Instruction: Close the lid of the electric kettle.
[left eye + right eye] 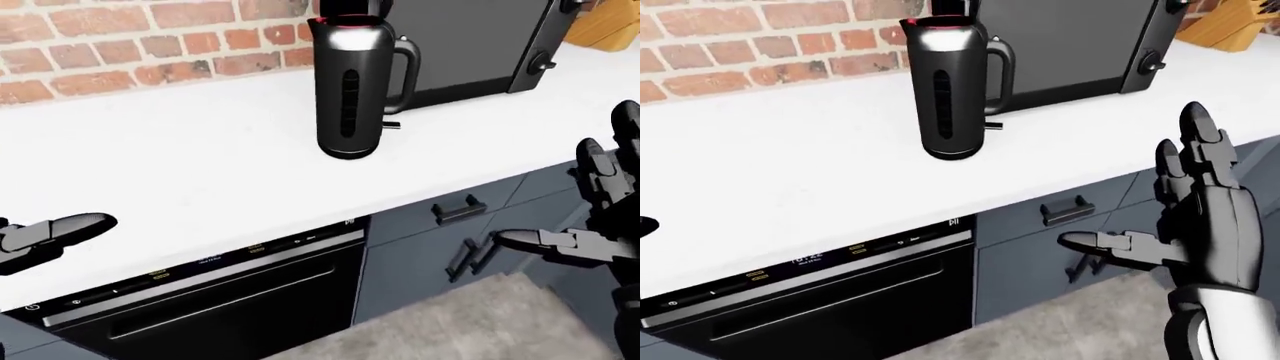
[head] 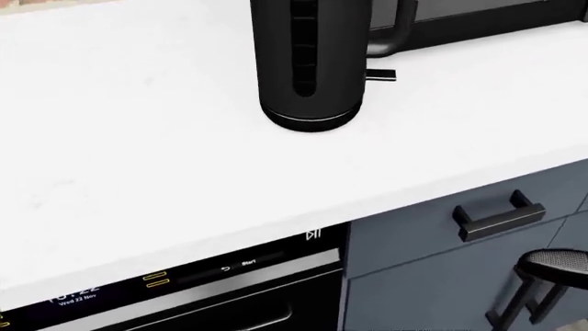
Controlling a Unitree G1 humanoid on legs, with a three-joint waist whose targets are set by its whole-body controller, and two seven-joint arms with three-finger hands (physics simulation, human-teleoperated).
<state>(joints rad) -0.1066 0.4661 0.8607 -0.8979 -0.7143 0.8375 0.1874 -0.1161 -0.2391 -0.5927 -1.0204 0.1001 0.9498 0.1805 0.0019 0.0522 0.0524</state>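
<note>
The black and steel electric kettle point(image 1: 352, 84) stands upright on the white counter point(image 1: 180, 157), near the top middle of the left-eye view. Its lid point(image 1: 950, 7) stands open above a red-lit rim, cut off by the view's top edge. My right hand point(image 1: 1155, 201) is open, fingers spread and thumb pointing left, below the counter edge and well to the kettle's lower right. My left hand point(image 1: 55, 234) shows at the left edge with fingers stretched out, over the counter's near edge, far from the kettle. Neither hand holds anything. The head view shows only the kettle's lower body point(image 2: 308, 62).
A dark microwave point(image 1: 470, 45) stands right behind the kettle. A wooden knife block point(image 1: 1230, 26) is at the top right. A brick wall point(image 1: 120, 45) backs the counter. Below are a black dishwasher point(image 1: 200, 300), grey drawers with handles point(image 1: 458, 211) and a grey rug point(image 1: 480, 322).
</note>
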